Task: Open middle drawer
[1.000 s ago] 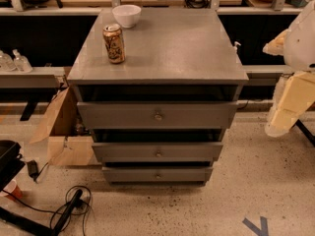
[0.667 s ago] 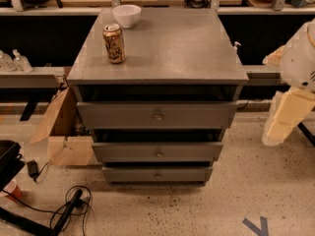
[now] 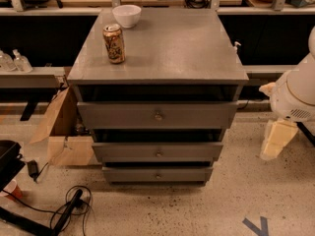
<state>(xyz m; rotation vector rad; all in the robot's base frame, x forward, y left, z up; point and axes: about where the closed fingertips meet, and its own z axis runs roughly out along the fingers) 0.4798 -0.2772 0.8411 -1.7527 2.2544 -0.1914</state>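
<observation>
1. Low at the cabinet's right, well apart from it, the gripper (image 3: 277,140) hangs; it is open.
2. Middle drawer (image 3: 123,152) lies between two similar fronts, so the gripper may well catch the wrong one or miss the small knob (image 3: 158,154).
3. A jerky pull might topple the can (image 3: 114,43).

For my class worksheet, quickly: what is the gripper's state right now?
Gripper: open; it hangs low to the right of the cabinet, apart from the middle drawer.
</observation>
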